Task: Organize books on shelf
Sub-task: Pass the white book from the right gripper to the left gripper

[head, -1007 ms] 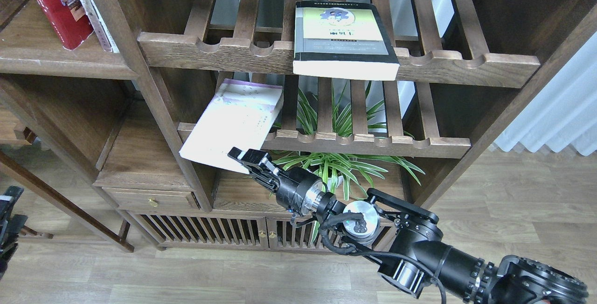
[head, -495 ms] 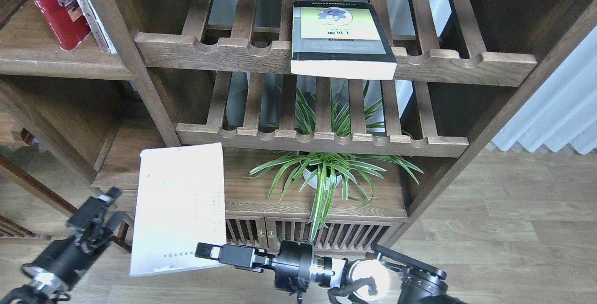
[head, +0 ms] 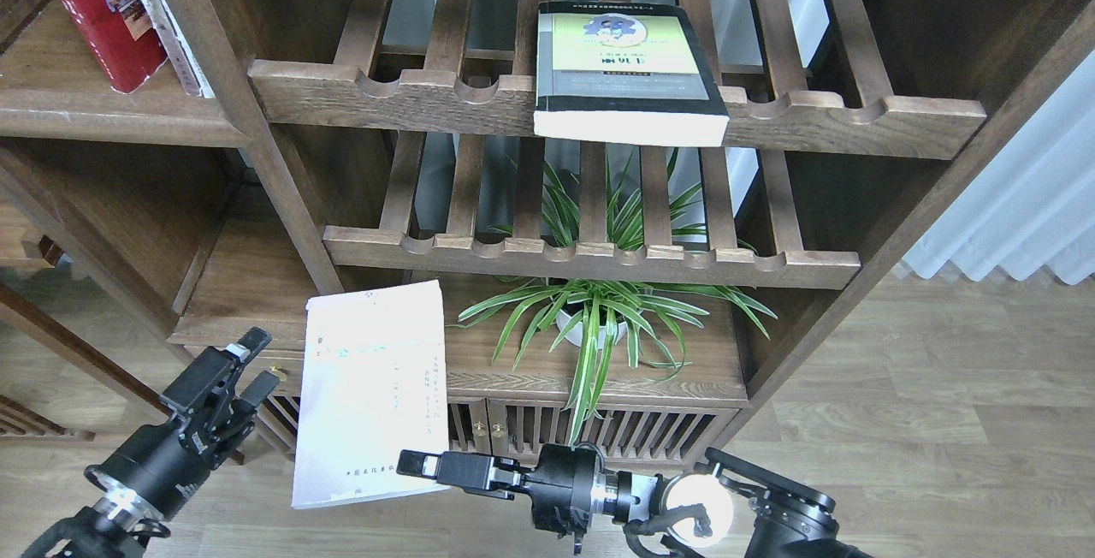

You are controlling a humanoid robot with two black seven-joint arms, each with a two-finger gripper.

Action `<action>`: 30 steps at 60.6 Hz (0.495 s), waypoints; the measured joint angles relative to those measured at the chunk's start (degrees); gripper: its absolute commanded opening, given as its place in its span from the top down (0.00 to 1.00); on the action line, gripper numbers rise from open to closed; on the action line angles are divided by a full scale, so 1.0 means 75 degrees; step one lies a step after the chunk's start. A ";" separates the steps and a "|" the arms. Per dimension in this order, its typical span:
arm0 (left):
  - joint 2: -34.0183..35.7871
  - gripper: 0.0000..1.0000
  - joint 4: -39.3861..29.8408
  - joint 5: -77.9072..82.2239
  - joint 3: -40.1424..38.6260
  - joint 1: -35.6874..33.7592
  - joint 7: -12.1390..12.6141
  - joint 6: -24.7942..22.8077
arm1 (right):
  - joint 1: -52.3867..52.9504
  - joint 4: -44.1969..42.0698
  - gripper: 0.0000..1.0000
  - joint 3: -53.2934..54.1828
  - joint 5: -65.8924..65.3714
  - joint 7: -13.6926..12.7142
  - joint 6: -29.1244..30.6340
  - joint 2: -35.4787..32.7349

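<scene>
No text can be read with any certainty. The yellow-green book [head: 629,57], upper middle of the frame, carries a bold dark title line and smaller lines on a grey band below it, all too small to make out. The pale book [head: 372,391], lower left of centre, shows faint greenish marks near its top, thin vertical columns of characters and a short row near its bottom edge, none legible. The red book [head: 98,10], upper left, shows only a small photo.

One head view looks forward and down, close to the slatted racks [head: 590,254].
</scene>
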 measured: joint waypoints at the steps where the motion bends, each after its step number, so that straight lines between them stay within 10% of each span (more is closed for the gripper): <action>1: -0.0002 0.12 -0.0020 0.0000 0.0046 -0.0014 -0.0022 0.0001 | -0.0001 0.0003 0.96 -0.0001 -0.0016 0.0000 0.0000 0.0004; 9: 0.0023 0.33 -0.0153 -0.0003 0.0500 -0.0074 -0.0357 0.0002 | -0.0024 0.0010 0.96 -0.0003 -0.0180 -0.0002 0.0000 0.0019; 19: 0.0139 0.94 -0.0208 -0.0004 0.0797 -0.0091 -0.0647 0.0002 | -0.0063 0.0010 0.96 0.0001 -0.0204 -0.0002 -0.0002 0.0029; 30: 0.0280 0.96 -0.0226 -0.0060 0.1114 -0.0094 -0.0949 0.0002 | -0.0119 0.0022 0.96 0.0027 -0.0204 -0.0005 -0.0003 0.0041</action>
